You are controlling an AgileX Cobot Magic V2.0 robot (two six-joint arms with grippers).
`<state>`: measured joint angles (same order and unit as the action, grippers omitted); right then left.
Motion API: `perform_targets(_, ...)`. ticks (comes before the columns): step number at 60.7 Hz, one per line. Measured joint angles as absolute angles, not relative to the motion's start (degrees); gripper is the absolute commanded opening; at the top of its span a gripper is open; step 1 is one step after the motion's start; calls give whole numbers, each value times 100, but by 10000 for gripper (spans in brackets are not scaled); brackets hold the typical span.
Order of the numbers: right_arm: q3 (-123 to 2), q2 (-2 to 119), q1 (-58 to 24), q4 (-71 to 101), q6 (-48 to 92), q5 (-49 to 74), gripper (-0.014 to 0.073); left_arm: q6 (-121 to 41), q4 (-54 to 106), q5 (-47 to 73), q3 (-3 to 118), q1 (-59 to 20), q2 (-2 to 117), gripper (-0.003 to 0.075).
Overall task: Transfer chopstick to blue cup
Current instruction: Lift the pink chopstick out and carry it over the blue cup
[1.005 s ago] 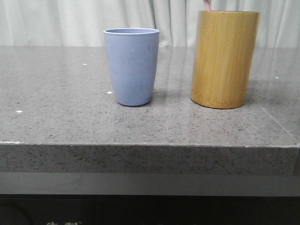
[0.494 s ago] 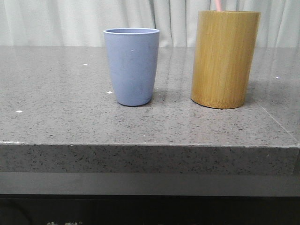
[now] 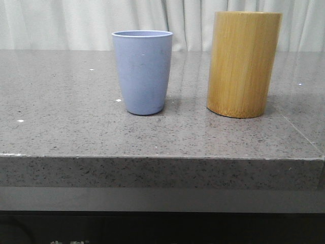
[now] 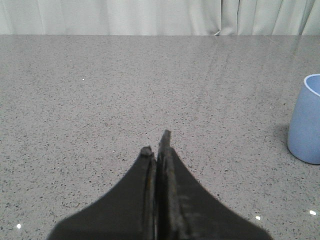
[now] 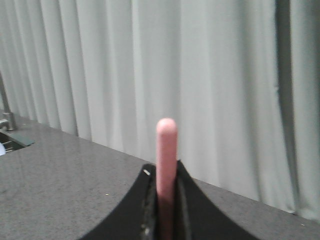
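Observation:
The blue cup (image 3: 142,71) stands on the grey stone table (image 3: 61,122), left of a taller bamboo cylinder (image 3: 244,63). Part of the cup also shows in the left wrist view (image 4: 306,120). No chopstick shows in the front view, and neither gripper is in it. In the right wrist view my right gripper (image 5: 165,167) is shut on a pink chopstick (image 5: 166,145), whose rounded end sticks out past the fingertips against the curtain. My left gripper (image 4: 156,145) is shut and empty, low over the table, with the cup off to one side.
A pale curtain (image 3: 76,23) hangs behind the table. The table's front edge (image 3: 152,157) runs across the front view. A metal fixture (image 5: 7,120) stands at the table's far end in the right wrist view.
The pink chopstick tip that stuck out above the bamboo cylinder's rim has shifted right and then risen out of the front view. The cups have not moved.

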<state>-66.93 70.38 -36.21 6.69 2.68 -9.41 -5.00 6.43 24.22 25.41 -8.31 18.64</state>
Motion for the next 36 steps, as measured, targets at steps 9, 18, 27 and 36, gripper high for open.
perform_targets(9, -6693, 7470, -3959, 669, 276, -1299, -31, -500, 643, 2422, 2541, -831, 1864, -19)
perform_targets(18, -6693, 7981, -3972, 669, 276, -1395, -29, -500, 643, 2422, 2541, -831, 1864, -19)
perform_targets(27, -6693, 8507, -3972, 669, 276, -1419, 15, -500, 643, 2422, 2541, -831, 1864, -19)
perform_targets(36, -6693, 8787, -3972, 669, 276, -1419, 163, -500, 643, 2422, 2541, -831, 1864, -19)
